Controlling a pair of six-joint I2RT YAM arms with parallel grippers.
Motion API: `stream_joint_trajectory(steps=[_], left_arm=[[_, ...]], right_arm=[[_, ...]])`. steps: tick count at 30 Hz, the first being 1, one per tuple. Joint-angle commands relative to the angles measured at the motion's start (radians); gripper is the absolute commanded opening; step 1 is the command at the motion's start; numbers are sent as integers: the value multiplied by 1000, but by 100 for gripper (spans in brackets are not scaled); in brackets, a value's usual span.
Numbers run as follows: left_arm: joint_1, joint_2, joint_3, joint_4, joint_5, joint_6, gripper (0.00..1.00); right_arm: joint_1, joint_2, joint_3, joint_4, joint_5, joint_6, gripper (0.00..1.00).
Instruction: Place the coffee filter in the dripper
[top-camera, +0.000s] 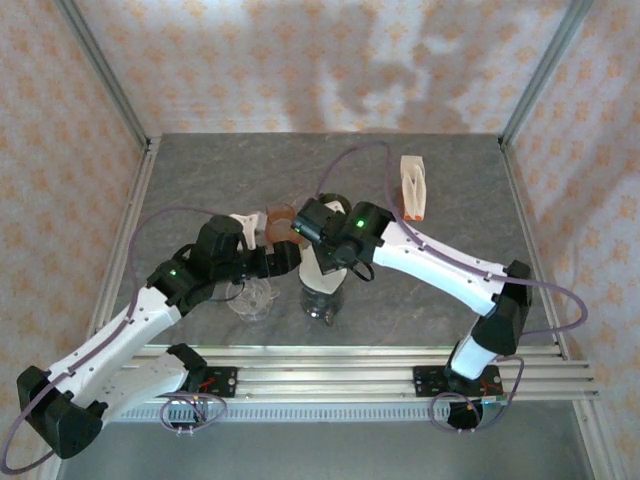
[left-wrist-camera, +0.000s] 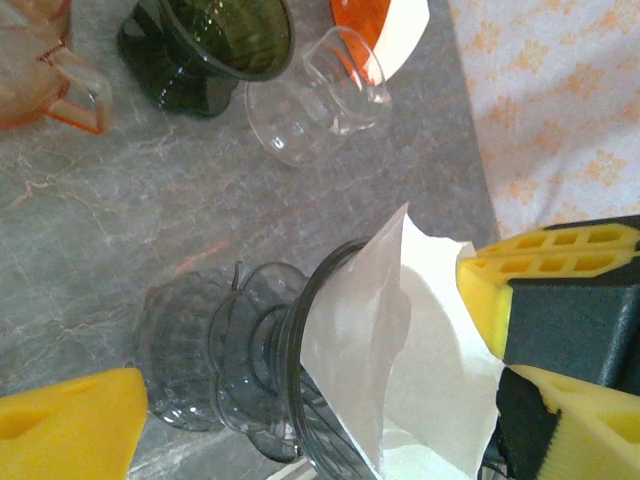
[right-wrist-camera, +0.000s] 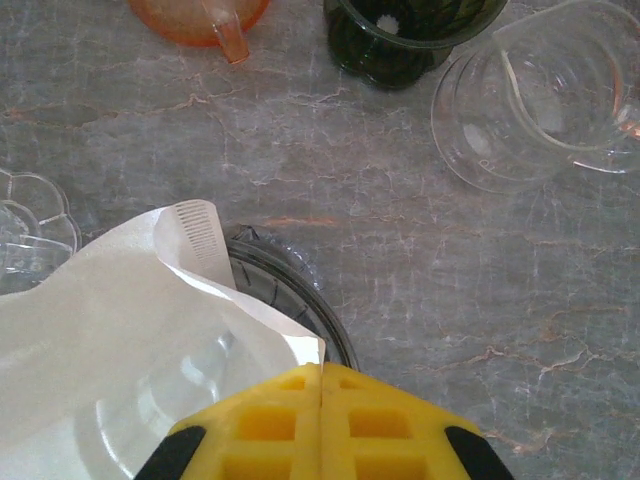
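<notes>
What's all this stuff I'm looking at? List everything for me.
coffee filter: one, white paper, in the smoky dripper, pinched by the right gripper
smoky dripper: one, grey see-through, mid-table
near clear dripper: one, colourless, left of the smoky one
far clear dripper: one, colourless, back row
green dripper: one, dark green, back row
pink dripper: one, orange-pink, back row
filter stand: one, orange with white filters, far right
table: one, grey marble pattern
right gripper: one, yellow fingers, shut
left gripper: one, yellow fingers, open, empty
</notes>
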Motion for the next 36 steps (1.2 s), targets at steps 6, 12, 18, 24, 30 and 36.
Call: stream_joint_trajectory(steps=[6, 12, 18, 24, 30, 36], left_arm=[[-33, 14, -41, 12, -23, 34, 86], [-53, 26, -69, 28, -12, 26, 77], [-63, 29, -85, 26, -11, 28, 73], [-64, 38, -91, 25, -11, 28, 63], [-67, 47, -90, 21, -8, 32, 57], [-69, 45, -91, 19, -6, 31, 56]], right_arm=[[15, 32, -30, 1, 75, 21, 0], [16, 39, -42, 4, 78, 26, 0], [17, 40, -46, 8, 81, 28, 0], [17, 32, -62, 13, 81, 37, 0], [17, 23, -68, 21, 81, 43, 0], [16, -9, -63, 42, 73, 50, 9]])
